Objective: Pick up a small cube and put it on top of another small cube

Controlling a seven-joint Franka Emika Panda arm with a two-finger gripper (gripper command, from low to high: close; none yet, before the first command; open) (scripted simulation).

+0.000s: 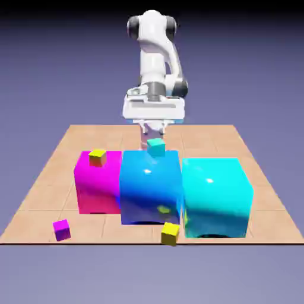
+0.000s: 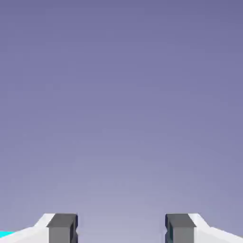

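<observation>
The small cube (image 1: 61, 229), tiny and purple-magenta, lies on the table near its front edge at the exterior view's left, far from the arm. My gripper (image 1: 153, 134) hangs over the back of the big blue block (image 1: 150, 187). A small teal cube (image 1: 156, 146) sits on that block's top, just below and in front of the fingers. In the hand view the gripper (image 2: 121, 228) is open: the two grey fingertips (image 2: 62, 228) stand wide apart with only the backdrop between them.
A big magenta block (image 1: 98, 184) carries a small yellow cube (image 1: 98, 157). A big cyan block (image 1: 215, 196) stands at the exterior view's right. Another small yellow cube (image 1: 170, 233) lies at the table's front edge.
</observation>
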